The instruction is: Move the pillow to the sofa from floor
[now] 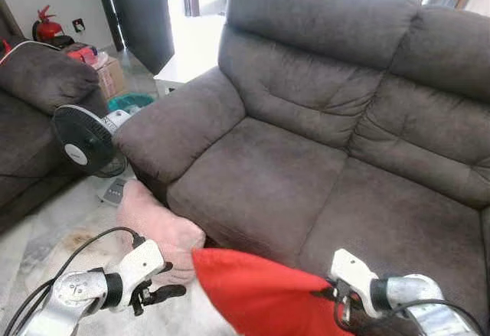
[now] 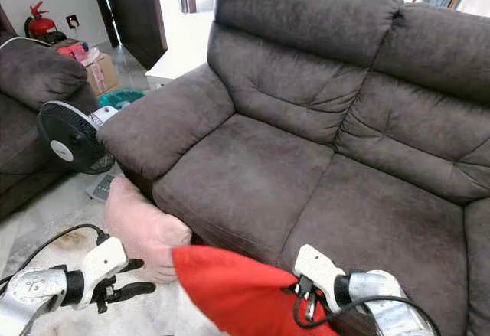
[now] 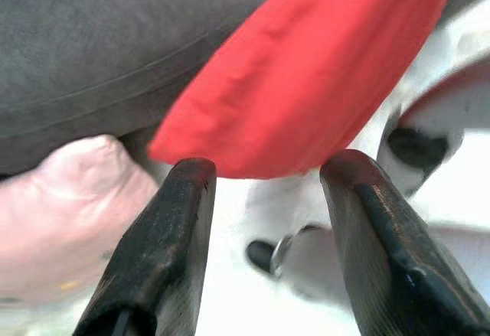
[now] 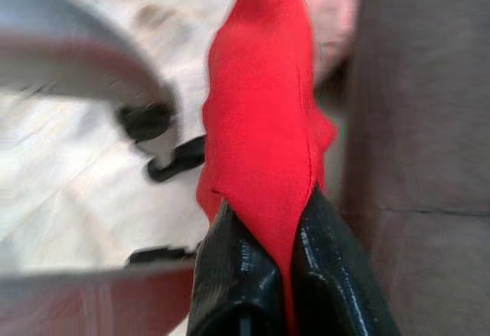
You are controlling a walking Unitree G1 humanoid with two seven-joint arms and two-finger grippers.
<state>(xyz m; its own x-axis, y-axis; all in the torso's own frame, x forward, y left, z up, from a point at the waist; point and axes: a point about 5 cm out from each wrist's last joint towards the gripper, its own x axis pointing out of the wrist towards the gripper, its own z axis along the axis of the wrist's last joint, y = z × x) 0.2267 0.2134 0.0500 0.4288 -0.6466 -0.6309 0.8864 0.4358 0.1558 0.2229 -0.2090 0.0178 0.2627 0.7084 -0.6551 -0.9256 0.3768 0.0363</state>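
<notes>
A red pillow [image 1: 260, 294] hangs low in front of the dark grey sofa [image 1: 260, 183], just off the seat's front edge. My right gripper [image 4: 287, 221] is shut on the pillow's right edge, the cloth pinched between its black fingers. To the pillow's left, my left gripper [image 1: 157, 282] is open and holds nothing. In the left wrist view the red pillow [image 3: 306, 68] lies just beyond the open fingertips. A pink pillow [image 1: 157, 221] lies on the floor against the sofa's front left corner.
A black floor fan [image 1: 83, 141] stands left of the sofa's armrest. Another dark sofa [image 1: 31, 83] lines the left side. Behind are a cardboard box [image 1: 111, 76], a teal basket [image 1: 130, 102], a white low table [image 1: 180, 72] and a fire extinguisher [image 1: 47, 26]. The floor is pale marble.
</notes>
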